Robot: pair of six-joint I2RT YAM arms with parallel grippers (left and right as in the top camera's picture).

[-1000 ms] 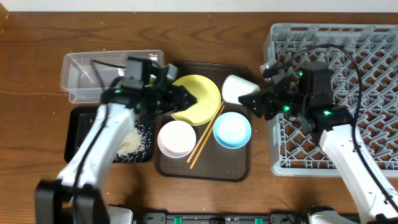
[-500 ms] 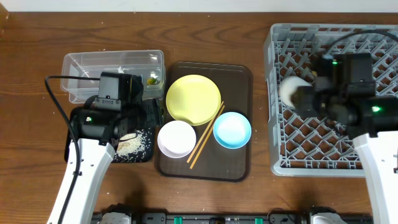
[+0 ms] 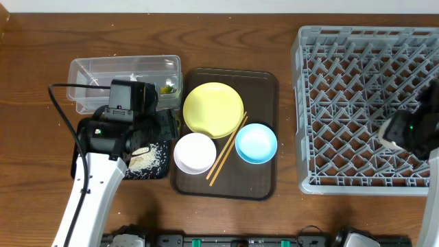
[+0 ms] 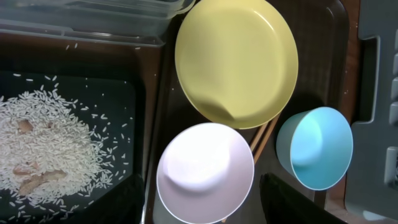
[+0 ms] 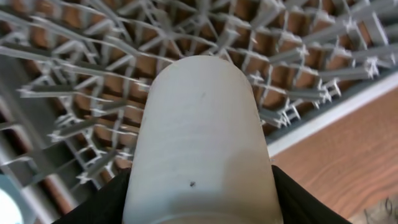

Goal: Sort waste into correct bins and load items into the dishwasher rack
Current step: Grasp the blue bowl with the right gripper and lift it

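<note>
1. Moved: your right arm [image 3: 415, 134] has carried the small pale cup [image 5: 202, 143] from the upper-left cells of the dishwasher rack [image 3: 309, 103] across to just right of its middle. Your left arm [image 3: 103, 158] has kept its place over the black tray [image 4: 93, 87]
2. Right jaws: clamped on the small pale cup, with a dark finger at each side of it in the wrist view. The cup is over the lattice of pegs in the rack, and you cannot tell whether it touches them
3. Left jaws: you cannot tell from either view whether they are wide or narrow. Nothing shows between them
4. Pale-yellow plate [image 4: 236, 59]: flat on the brown serving tray [image 3: 264, 82], at its far end
5. White bowl [image 4: 205, 171]: upright on the same tray, at its near left, just beside the plate
6. Light-blue bowl [image 4: 317, 146]: upright, at the tray's near right
7. Wooden chopsticks [image 3: 228, 151]: lying slantwise between the two bowls, with their far ends at the plate's edge
8. Rice grains [image 4: 50, 149]: heaped in the black tray, with some strays around the heap
9. Snack wrapper [image 3: 167, 88]: inside the clear tub [image 3: 89, 72], at its right end
10. Table [image 3: 41, 41]: carries the tub, both trays and the rack
</note>
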